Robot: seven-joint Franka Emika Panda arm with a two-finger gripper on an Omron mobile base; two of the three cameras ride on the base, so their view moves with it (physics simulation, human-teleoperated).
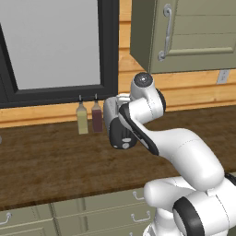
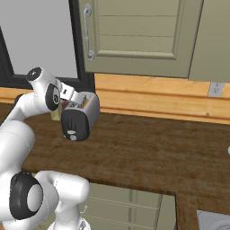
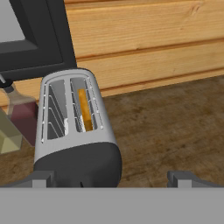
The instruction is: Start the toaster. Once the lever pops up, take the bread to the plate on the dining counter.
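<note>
**Open gripper hangs above the toaster, bread in one slot**

From the left base camera, the white arm folds across the dark wood worktop [image 1: 50, 156] and covers most of the toaster [image 1: 120, 136]; only its black end panel with the pale dial shows below the wrist. Two slim bottles stand just beside it against the wall, one pale olive [image 1: 82, 119] and one dark red [image 1: 97, 117], under the black window frame. One olive wall cabinet [image 1: 184, 34] hangs above.

From the right base camera, the toaster [image 2: 81, 116] sits near the back wall with its black end turned toward the room. The arm's wrist is just to the left of and above it, blocking the bottles.

The hand camera looks down on the toaster [image 3: 74, 131] and its two slots. One slice of bread [image 3: 85, 109] stands upright in the right-hand slot; the left-hand slot holds none. The two bottles stand to its left. The gripper [image 3: 111, 179] has its fingertips [image 3: 43, 178] spread wide apart, holding nothing. I cannot make out the lever.
</note>
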